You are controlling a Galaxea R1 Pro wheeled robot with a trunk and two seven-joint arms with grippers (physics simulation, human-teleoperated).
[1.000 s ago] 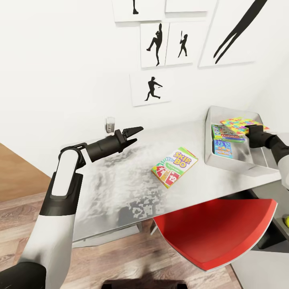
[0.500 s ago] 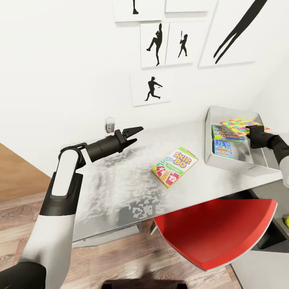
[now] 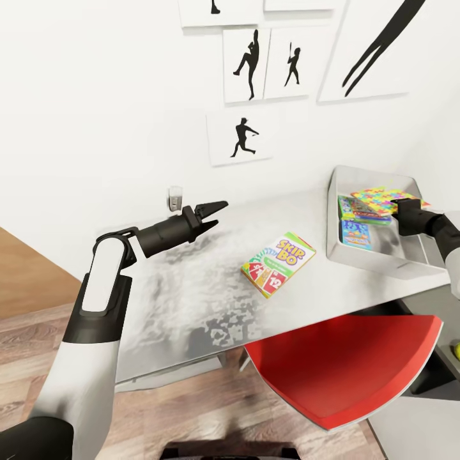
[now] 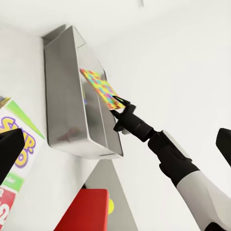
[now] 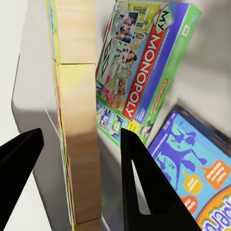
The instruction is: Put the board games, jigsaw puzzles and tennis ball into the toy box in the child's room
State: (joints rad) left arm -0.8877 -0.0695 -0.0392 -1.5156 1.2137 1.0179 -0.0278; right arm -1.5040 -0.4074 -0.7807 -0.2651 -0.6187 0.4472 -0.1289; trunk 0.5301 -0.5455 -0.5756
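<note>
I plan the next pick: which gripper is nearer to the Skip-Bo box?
Left. The left gripper hovers just beside the Skip-Bo box, fingers open; the right gripper is farther off, over the toy box.

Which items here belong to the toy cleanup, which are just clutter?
Job: Skip-Bo box on the table; toy box holding Monopoly box, teal-blue game box; jigsaw puzzle at right gripper.
Clutter: red chair, wall silhouettes, small clear container.
</note>
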